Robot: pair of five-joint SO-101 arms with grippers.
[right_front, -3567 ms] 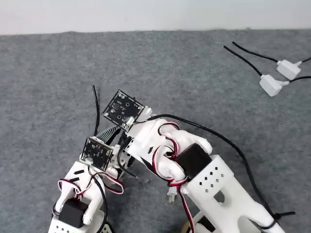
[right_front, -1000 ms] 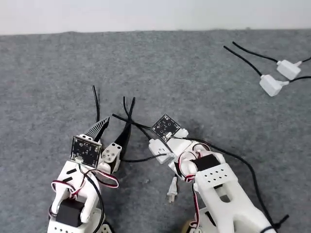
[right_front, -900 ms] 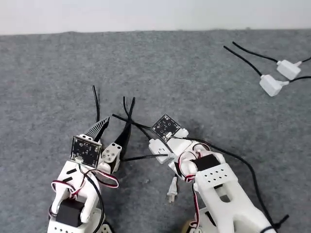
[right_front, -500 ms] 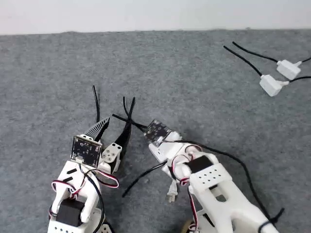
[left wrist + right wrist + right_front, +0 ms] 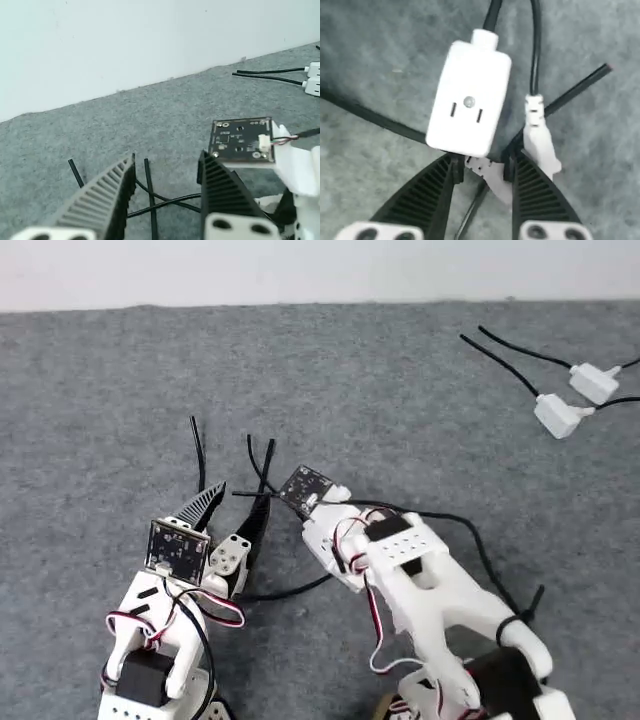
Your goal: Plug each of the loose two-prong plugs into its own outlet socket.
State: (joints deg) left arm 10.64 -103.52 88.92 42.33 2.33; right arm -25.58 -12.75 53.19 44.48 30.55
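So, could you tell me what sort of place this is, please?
Probably a robotics lab bench: a grey mat against a bare white wall, a left arm and right arm with exposed wiring, and a socket lying loose on the mat.

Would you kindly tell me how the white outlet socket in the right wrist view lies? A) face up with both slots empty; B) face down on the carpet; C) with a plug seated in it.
A: the outlet socket lies face up with both slots bare, and the white plug rests beside it, not inserted.
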